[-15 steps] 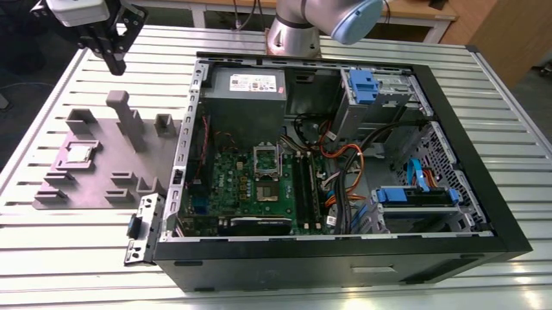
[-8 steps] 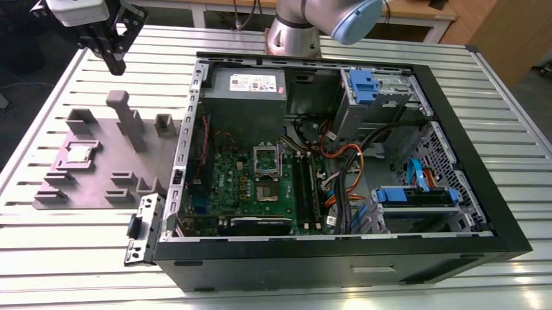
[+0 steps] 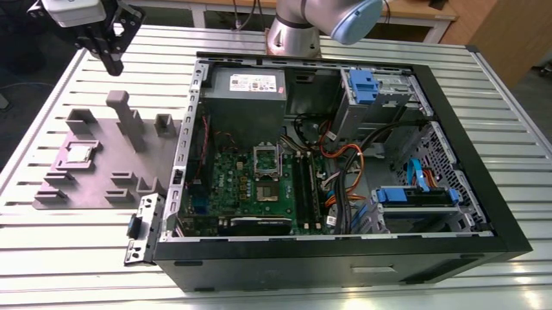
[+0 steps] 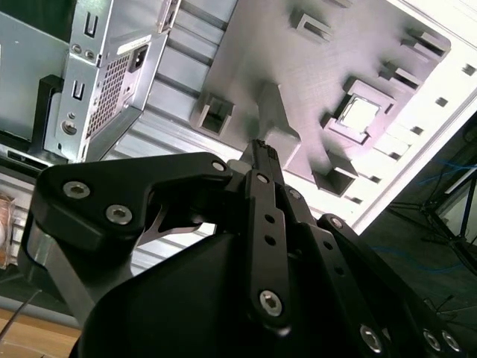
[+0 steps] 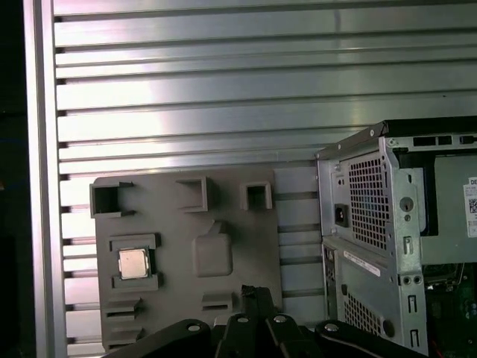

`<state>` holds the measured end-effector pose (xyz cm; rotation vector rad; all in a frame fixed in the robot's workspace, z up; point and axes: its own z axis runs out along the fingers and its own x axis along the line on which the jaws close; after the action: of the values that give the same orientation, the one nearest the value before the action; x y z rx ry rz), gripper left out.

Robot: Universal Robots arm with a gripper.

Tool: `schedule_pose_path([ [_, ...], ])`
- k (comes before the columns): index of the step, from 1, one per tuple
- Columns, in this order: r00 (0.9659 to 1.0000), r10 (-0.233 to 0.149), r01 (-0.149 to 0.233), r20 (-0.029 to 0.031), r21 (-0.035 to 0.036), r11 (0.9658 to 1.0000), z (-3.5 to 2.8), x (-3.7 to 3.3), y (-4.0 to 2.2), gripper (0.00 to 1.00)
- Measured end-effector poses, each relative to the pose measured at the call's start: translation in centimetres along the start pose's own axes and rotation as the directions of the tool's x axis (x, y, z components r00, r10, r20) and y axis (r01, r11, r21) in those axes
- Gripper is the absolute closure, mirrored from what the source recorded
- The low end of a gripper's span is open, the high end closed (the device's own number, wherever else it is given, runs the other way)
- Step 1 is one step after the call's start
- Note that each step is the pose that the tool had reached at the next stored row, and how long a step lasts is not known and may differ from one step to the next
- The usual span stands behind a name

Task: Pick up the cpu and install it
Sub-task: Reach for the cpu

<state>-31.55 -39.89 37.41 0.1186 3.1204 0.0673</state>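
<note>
In the exterior view the tool (image 3: pixel 112 66) is hanging above the far edge of the grey holder plate (image 3: pixel 95 179), its fingers pressed together and gripping nothing. The cpu (image 3: pixel 79 153) is sitting in a square pocket of that plate, well apart from the tool. The plate is lying on the slatted table (image 3: pixel 77 258), and the open computer case (image 3: pixel 345 261) is standing just beside the plate on the exterior view's right, with the silver socket frame (image 3: pixel 265 160) showing on the green board inside. In the second wrist view the closed tool (image 4: pixel 261 147) is pointing at the plate's (image 4: pixel 298 60) tall post (image 4: pixel 276 112), and the cpu (image 4: pixel 359 114) is resting in its pocket beyond the post. In the first wrist view the tool (image 5: pixel 252 292) is hovering over the plate (image 5: pixel 175 246), the cpu (image 5: pixel 133 263) is lying flat in its pocket, and the case's (image 5: pixel 373 194) vented rear wall is rising beside the plate.
</note>
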Motion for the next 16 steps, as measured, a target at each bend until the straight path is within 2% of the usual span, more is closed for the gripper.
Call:
schedule_pose_path([
  [16,1.0,0.0,0.0,-0.0019,0.0001,1.0,0.48,1.58,-0.14,0.89],
])
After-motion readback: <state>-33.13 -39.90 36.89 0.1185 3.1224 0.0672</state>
